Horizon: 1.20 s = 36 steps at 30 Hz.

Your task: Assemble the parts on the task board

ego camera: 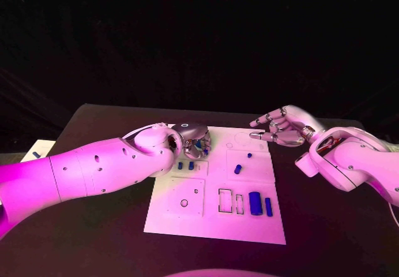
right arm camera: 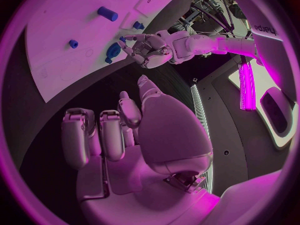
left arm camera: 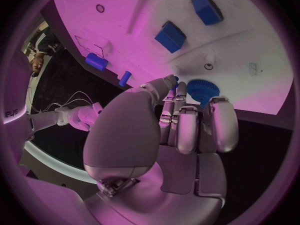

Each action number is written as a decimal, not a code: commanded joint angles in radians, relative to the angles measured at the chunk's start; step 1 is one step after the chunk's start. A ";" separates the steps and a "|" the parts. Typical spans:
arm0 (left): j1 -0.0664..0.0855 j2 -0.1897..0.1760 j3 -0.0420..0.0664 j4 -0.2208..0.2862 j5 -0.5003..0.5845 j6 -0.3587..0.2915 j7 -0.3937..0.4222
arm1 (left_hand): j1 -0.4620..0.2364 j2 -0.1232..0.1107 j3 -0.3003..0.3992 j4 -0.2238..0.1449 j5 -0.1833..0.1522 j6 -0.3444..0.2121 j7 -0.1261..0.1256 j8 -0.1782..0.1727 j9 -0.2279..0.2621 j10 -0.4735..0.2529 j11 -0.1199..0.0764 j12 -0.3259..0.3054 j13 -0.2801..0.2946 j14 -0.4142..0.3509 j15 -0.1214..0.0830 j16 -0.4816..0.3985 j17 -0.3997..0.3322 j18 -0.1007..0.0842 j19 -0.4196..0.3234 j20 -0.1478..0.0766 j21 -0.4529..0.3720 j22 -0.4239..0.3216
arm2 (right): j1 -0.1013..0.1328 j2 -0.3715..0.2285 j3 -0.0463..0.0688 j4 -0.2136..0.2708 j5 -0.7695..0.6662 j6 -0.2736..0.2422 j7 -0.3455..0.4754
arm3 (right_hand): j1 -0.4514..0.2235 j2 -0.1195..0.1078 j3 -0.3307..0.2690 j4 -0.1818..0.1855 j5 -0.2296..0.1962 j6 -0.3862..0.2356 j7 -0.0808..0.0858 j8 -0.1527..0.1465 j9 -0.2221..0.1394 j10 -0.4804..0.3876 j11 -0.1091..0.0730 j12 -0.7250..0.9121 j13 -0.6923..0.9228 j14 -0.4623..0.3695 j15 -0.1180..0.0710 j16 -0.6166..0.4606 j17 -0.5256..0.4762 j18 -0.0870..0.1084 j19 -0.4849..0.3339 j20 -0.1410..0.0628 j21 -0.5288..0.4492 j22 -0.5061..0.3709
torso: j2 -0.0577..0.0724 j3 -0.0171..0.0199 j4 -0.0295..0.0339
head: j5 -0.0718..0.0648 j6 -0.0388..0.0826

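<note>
The white task board [ego camera: 212,222] lies mid-table. My left hand [ego camera: 193,141] is low over its far left part and pinches a blue gear [left arm camera: 203,91] at its fingertips, a little above the board's surface; the gear [right arm camera: 115,51] also appears beside that hand [right arm camera: 150,50] in the right wrist view. Two blue blocks [left arm camera: 170,36] lie just nearer me than the gear. A blue peg [ego camera: 238,169] stands mid-board, and two long blue parts [ego camera: 255,203] lie at the near right. My right hand [ego camera: 282,127] hovers above the board's far right corner, fingers apart and holding nothing.
Empty rectangular slots [ego camera: 225,199] and a round hole [ego camera: 184,203] mark the board's near half. A small blue piece [ego camera: 249,154] sits near the board's middle. A white card [ego camera: 37,149] with a blue bit lies at the table's left edge.
</note>
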 commanded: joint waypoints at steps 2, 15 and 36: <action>0.000 -0.017 0.010 0.023 0.015 -0.048 0.022 | -0.009 0.000 0.008 -0.002 0.001 -0.001 0.007 -0.007 -0.001 0.005 0.004 -0.004 -0.002 0.048 0.006 -0.003 0.000 -0.016 0.038 0.007 -0.003 0.105 | -0.001 0.000 0.000 0.001 -0.009 0.010 0.005 | 0.007 0.003 -0.002 -0.003 0.005 0.007 0.001 -0.004 0.001 0.002 -0.002 0.003 0.001 0.070 -0.007 -0.005 0.107 -0.004 -0.003 0.000 -0.005 0.104 | 0.000 0.0001 0.0009 | 0.000 0.001; 0.004 -0.104 0.033 0.086 0.053 -0.013 0.002 | -0.020 -0.004 0.011 -0.005 0.000 0.008 0.007 -0.008 -0.002 0.016 0.003 -0.009 -0.002 0.048 0.006 -0.001 -0.001 -0.016 0.039 0.009 0.001 0.108 | -0.001 -0.001 0.000 0.000 -0.009 0.009 0.006 | 0.007 0.003 -0.002 -0.003 0.005 0.007 0.001 -0.004 0.001 0.002 -0.002 0.003 0.001 0.070 -0.007 -0.005 0.107 -0.004 -0.003 0.000 -0.005 0.104 | -0.001 0.0006 0.0014 | 0.002 0.001; 0.002 -0.118 0.025 0.048 0.072 0.060 -0.011 | -0.039 -0.010 0.007 -0.003 -0.002 0.012 0.007 -0.013 -0.004 0.022 0.003 -0.018 -0.002 0.047 0.006 0.000 -0.003 -0.016 0.038 0.010 -0.002 0.107 | -0.001 0.002 0.000 -0.002 -0.009 0.009 0.007 | 0.008 0.005 -0.003 -0.004 0.006 0.009 0.001 -0.004 0.002 0.004 -0.002 0.005 0.002 0.071 -0.007 -0.005 0.107 -0.004 -0.004 0.000 -0.006 0.104 | 0.000 -0.0003 -0.0003 | 0.011 -0.001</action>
